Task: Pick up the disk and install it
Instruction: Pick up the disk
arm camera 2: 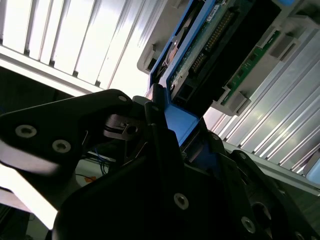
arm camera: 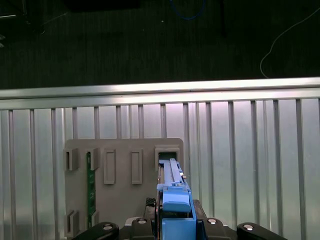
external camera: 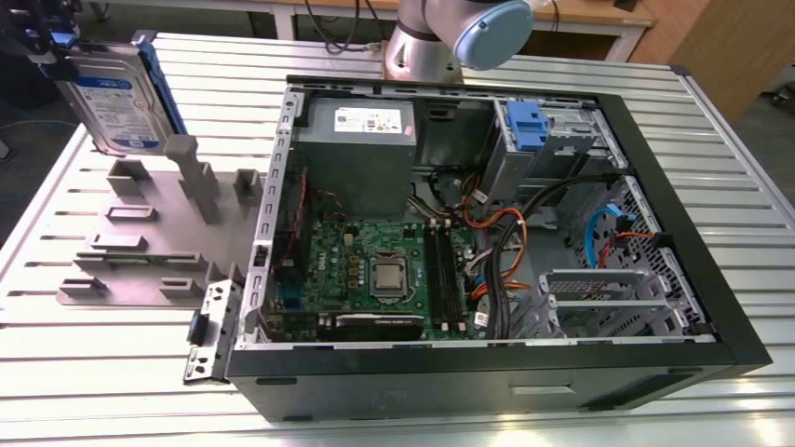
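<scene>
Silver rectangular disk (external camera: 118,102) with blue plastic rail hangs upright above the grey slotted holder block (external camera: 149,233), its top clamped in the black gripper (external camera: 44,42); the first wrist view shows a green board (arm camera: 90,185) slotted there.

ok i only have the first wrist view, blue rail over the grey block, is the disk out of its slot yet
observer: yes, in the exterior view the disk is upright and raised above the holder block, apart from it.
operator: and is it actually gripped
observer: in the second wrist view the gripper is shut on the disk's blue carrier rail.
</scene>
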`<state>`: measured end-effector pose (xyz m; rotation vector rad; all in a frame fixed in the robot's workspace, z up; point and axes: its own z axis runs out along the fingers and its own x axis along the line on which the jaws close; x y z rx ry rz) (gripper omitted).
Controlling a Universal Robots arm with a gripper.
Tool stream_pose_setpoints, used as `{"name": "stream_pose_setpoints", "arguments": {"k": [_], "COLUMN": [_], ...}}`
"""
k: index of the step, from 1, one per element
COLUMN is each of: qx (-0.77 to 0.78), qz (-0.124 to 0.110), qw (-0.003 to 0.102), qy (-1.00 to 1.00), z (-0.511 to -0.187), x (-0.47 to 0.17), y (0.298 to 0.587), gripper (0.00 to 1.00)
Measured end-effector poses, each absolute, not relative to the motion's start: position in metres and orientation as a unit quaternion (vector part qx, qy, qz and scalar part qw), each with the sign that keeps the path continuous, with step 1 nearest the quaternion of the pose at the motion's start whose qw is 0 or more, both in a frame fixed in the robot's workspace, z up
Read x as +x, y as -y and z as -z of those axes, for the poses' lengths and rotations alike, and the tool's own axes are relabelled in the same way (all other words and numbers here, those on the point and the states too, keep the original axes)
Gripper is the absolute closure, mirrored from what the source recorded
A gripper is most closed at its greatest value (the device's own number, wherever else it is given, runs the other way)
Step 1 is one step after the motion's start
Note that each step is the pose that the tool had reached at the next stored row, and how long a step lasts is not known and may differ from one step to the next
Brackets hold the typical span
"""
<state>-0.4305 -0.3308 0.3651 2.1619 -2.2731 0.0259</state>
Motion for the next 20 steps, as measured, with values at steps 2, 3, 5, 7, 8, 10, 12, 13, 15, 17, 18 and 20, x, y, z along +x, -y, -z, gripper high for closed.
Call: {"name": "stream_pose_setpoints", "arguments": {"k": [2, 3, 5, 7, 8, 10, 12, 13, 15, 17, 18, 20], "qx": [0.689, 0.689, 0.689, 0.689, 0.689, 0.689, 0.689, 0.689, 0.689, 0.689, 0.689, 0.689], "qz": [-0.008, -0.008, -0.008, -0.008, -0.008, -0.008, -0.008, -0.008, -0.008, -0.008, -0.008, -0.008], "qw": [0.002, 0.002, 0.002, 0.002, 0.002, 0.002, 0.002, 0.002, 0.002, 0.002, 0.002, 0.002], "qy": [0.725, 0.725, 0.725, 0.725, 0.725, 0.725, 0.725, 0.725, 0.725, 0.725, 0.725, 0.725], "z": [-0.3655, -0.3657, -0.3661, -0.3666, -0.3668, -0.3673, -0.3676, -0.3676, -0.3679, -0.3689, -0.3692, -0.3704], "x": [-0.4305, -0.4305, -0.4305, -0.4305, -0.4305, -0.4305, -0.4305, -0.4305, -0.4305, -0.4305, -0.4305, -0.4305], "y": [0.3308, 0.3308, 0.3308, 0.3308, 0.3308, 0.3308, 0.3308, 0.3308, 0.3308, 0.3309, 0.3308, 0.3309], "gripper": [0.64, 0.64, 0.64, 0.64, 0.64, 0.64, 0.64, 0.64, 0.64, 0.64, 0.64, 0.64]}}
